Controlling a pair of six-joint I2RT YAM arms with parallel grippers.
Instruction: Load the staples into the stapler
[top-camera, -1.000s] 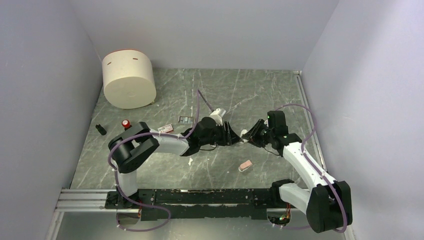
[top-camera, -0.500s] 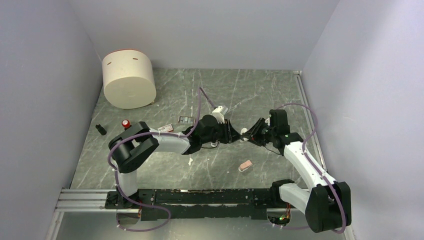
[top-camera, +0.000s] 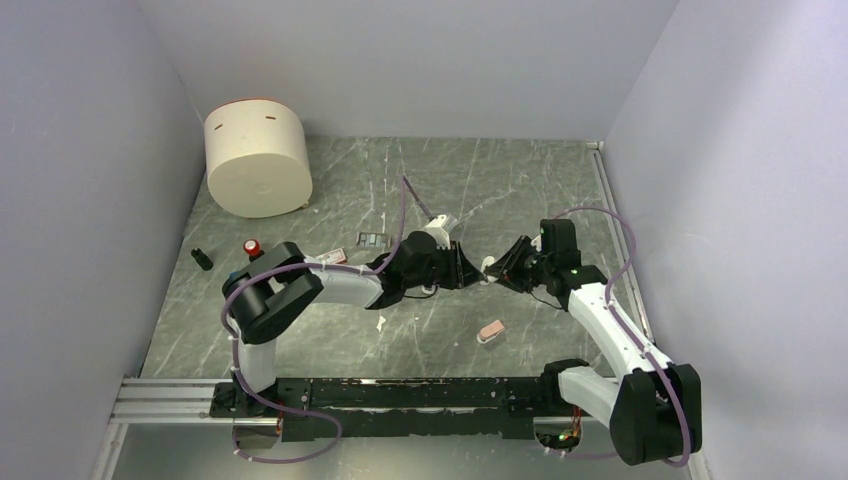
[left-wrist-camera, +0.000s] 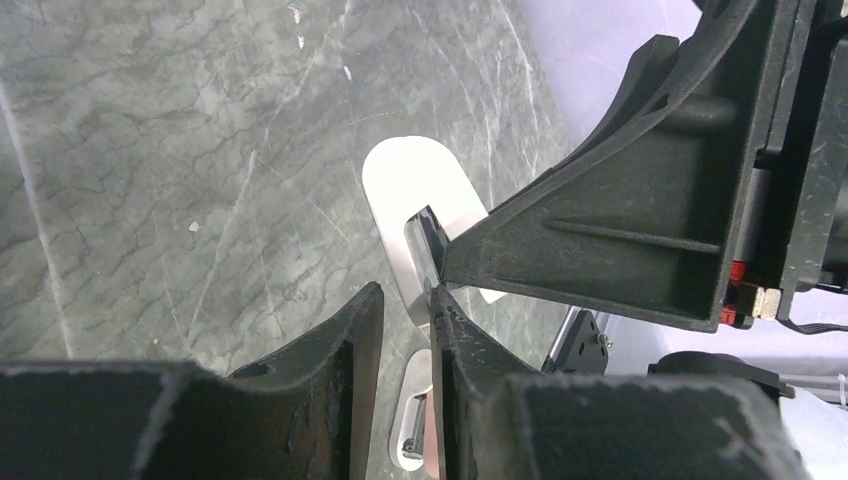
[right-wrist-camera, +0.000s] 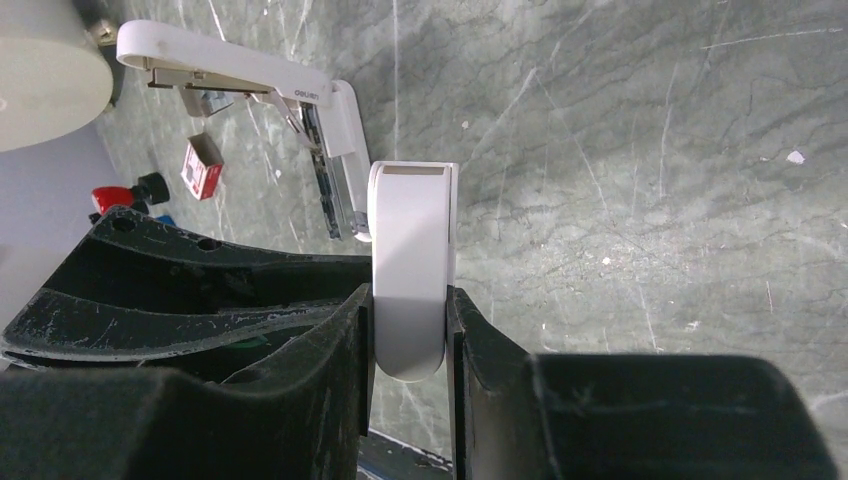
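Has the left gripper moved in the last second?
Yes: the left gripper shifted slightly right, closing on the white piece in the right pincer.

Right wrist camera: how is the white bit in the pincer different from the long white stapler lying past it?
The white bit is short and stubby; the stapler is long and slim. The bit is squeezed in the right pincer; the stapler lies free on the table, flipped open. Both are white.
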